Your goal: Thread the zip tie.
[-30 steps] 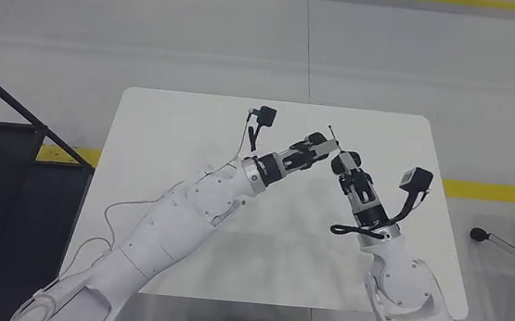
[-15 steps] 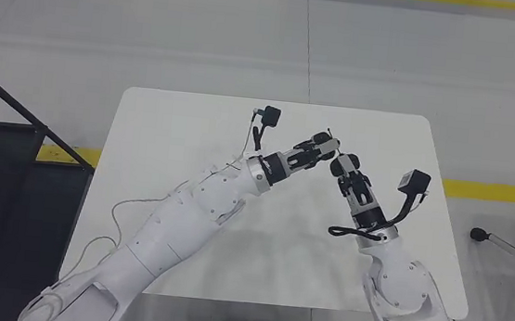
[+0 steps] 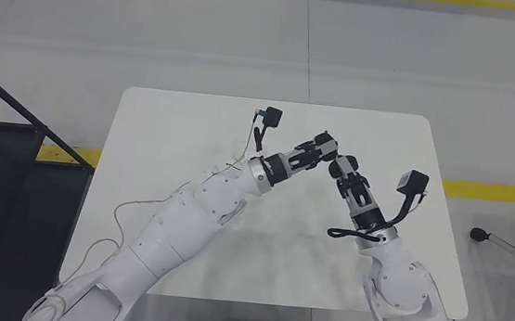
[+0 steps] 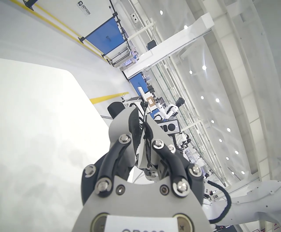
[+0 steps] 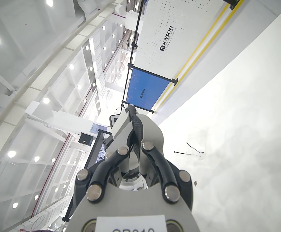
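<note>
Above the far middle of the table (image 3: 184, 144), we see the left gripper (image 3: 326, 145) with its fingers closing around the tie (image 4: 145, 114), a thin black strand that runs up between the pads and out past the tips. Just to its right and a little nearer sits the right gripper (image 3: 339, 165); whether the two touch we cannot tell. Its fingers are pressed together, and a dark nub pokes from their tips, which we cannot identify. Thin black strands (image 5: 182, 153) lie loose on the table
</note>
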Available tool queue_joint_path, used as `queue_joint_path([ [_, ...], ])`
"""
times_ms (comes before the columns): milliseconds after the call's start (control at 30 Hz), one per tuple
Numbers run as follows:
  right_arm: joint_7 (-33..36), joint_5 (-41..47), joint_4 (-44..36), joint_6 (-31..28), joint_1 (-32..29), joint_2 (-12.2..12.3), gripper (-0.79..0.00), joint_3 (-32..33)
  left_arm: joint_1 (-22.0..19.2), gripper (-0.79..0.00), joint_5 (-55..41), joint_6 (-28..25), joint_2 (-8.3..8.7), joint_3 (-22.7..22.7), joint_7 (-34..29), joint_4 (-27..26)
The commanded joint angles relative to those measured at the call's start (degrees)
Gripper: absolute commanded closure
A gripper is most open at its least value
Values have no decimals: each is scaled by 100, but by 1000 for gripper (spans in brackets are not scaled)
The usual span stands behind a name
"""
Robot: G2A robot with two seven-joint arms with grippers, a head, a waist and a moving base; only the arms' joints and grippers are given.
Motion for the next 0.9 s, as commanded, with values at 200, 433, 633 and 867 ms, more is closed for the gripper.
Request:
queue_joint_path([
  [200, 40, -44, -5, 18, -1, -20, 0, 7, 59, -74, 96, -2, -36, -95, -12, -22],
  [433, 37, -76, -22, 41, -22, -38, 0, 18, 110, 0, 180, 26, -62, -179, -24, -54],
  [633, -4, -130, -58, 155, -19, -51, -785, 59, 173, 0, 445, 224, -56, -336, 134, -148],
  [867, 552, -621, -210, 419, 89, 13, -785, 349, 636, 0, 943, 591, 133, -1032, 311, -737],
])
